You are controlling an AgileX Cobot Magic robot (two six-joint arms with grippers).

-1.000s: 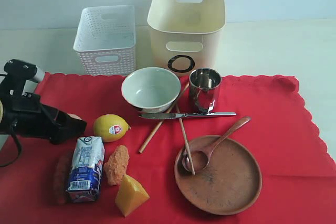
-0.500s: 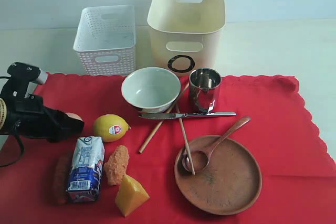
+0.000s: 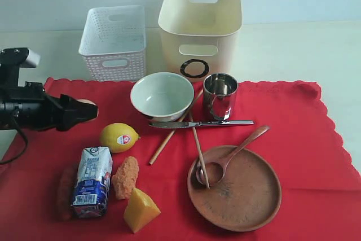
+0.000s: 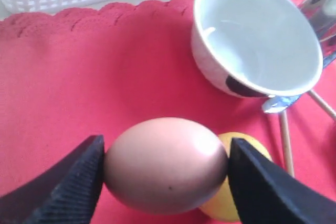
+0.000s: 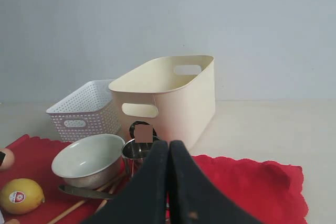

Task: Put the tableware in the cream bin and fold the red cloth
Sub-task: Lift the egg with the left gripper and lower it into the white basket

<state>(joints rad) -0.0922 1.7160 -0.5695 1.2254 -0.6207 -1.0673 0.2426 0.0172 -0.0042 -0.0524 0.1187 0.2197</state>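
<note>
The red cloth (image 3: 293,139) covers the table. On it stand the pale bowl (image 3: 162,95) and the steel cup (image 3: 220,95), in front of the cream bin (image 3: 200,26). The knife (image 3: 200,123) lies across two chopsticks (image 3: 169,139). A wooden spoon (image 3: 231,153) rests on the brown plate (image 3: 242,196). My left gripper (image 3: 89,110) hangs over the cloth's left part, shut on a brown egg (image 4: 165,163), left of the bowl (image 4: 257,35). My right gripper (image 5: 168,148) is shut and holds nothing; it looks towards the cup (image 5: 135,153) and bin (image 5: 173,98) and does not show in the exterior view.
A white perforated basket (image 3: 114,40) stands left of the cream bin. A lemon (image 3: 119,137), a milk carton (image 3: 91,182), a breaded piece (image 3: 125,177) and a cheese wedge (image 3: 141,210) lie at the cloth's front left.
My left gripper has closed on the egg and risen with it, shifting a little towards the basket. Nothing else has moved.
</note>
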